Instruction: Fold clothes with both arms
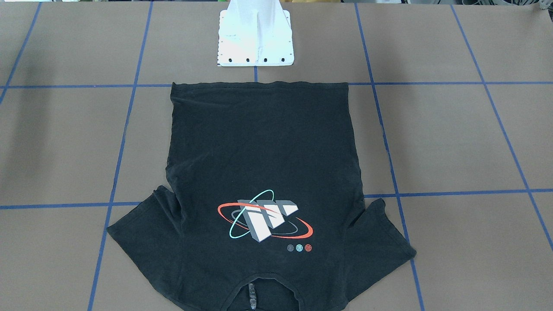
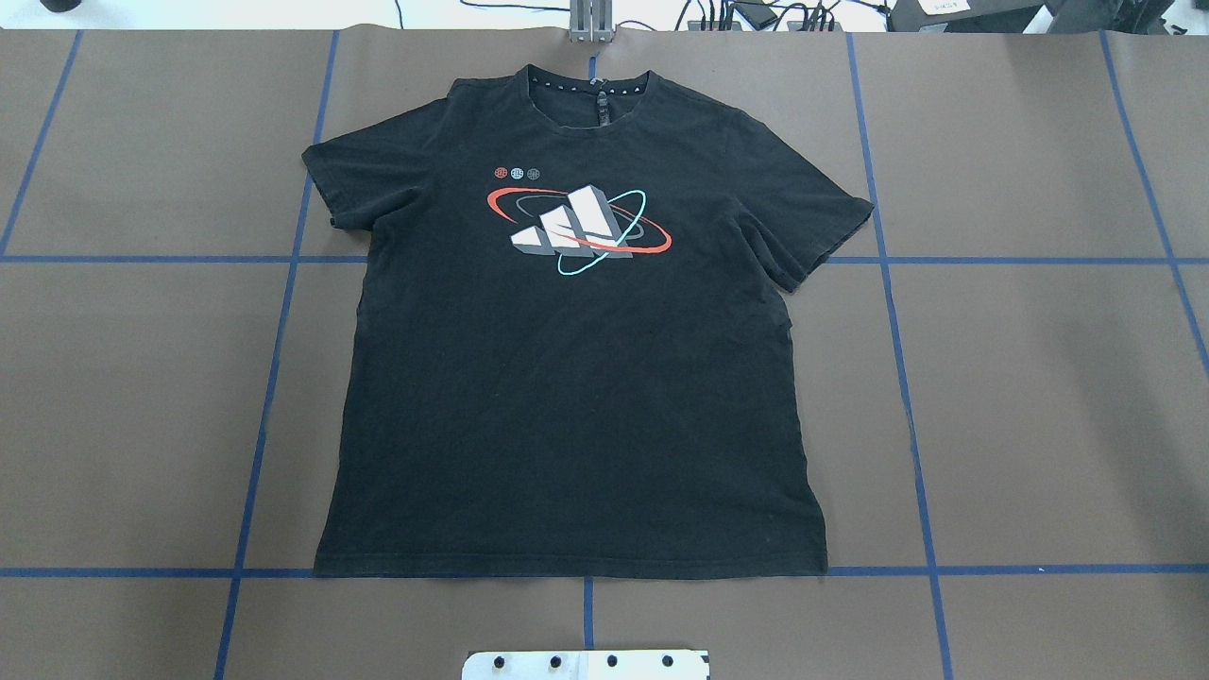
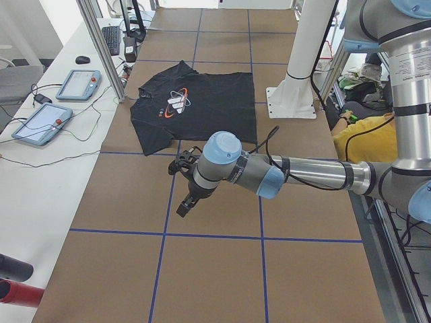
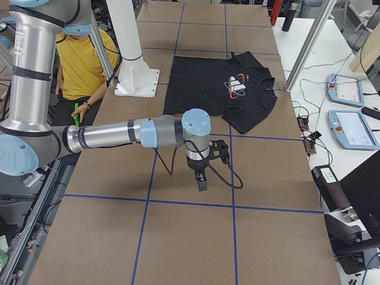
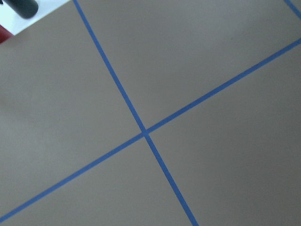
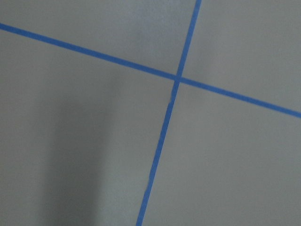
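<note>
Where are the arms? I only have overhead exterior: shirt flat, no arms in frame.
Observer: Left arm reaches over bare table near its left end; the left tool is clear of the T-shirt.
Operator: Right one?
Observer: Mirrored at the other end: right arm outstretched, right tool pointing down near a blue tape line, apart from the shirt.
Operator: Tools open?
Observer: Cannot tell; only the side views show them, and the wrist cameras show just tape crossings.

Fig.: Robotics lab. Tape-gridded surface (image 2: pixel 1039 425); bolted arm pedestal (image 1: pixel 255 39) at 12 o'clock; teach pendants (image 3: pixel 77 84), alu. framing (image 3: pixel 102 50) alongside.
</note>
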Robot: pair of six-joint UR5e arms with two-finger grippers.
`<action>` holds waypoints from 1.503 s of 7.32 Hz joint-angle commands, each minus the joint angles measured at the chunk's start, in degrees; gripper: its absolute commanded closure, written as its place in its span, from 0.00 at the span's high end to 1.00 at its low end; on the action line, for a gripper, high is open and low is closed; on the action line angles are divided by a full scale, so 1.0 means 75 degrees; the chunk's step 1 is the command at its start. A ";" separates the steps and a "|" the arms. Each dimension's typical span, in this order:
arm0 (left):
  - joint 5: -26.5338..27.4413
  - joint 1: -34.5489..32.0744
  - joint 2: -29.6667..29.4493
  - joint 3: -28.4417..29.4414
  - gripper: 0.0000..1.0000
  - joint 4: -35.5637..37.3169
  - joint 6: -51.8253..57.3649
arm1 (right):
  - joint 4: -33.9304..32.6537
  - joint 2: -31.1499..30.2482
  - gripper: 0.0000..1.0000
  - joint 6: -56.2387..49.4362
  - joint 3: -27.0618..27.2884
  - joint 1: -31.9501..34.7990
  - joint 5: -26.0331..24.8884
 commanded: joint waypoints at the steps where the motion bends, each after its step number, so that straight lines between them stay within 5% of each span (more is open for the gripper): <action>1: 0.0008 0.0006 -0.0896 0.0403 1.00 -0.1293 -0.0063 | 0.0582 0.0450 1.00 0.0065 -0.0207 -0.0037 0.0006; 3: -0.0050 0.0239 -0.2383 0.1360 1.00 -0.1285 -0.1403 | 0.0572 0.1490 1.00 0.0915 -0.1001 -0.0142 0.0157; 6: 0.0008 0.1301 -0.3501 0.1951 1.00 -0.1484 -0.3644 | 0.0862 0.2817 1.00 0.1085 -0.2164 -0.0574 0.1388; 8: 0.0020 0.2123 -0.3631 0.2045 1.00 -0.2210 -0.3882 | 0.1867 0.3378 1.00 0.3623 -0.2515 -0.1486 0.1250; 11: 0.0032 0.2432 -0.3726 0.2080 1.00 -0.2362 -0.4142 | 0.5119 0.3744 0.99 0.7425 -0.3836 -0.3173 -0.0339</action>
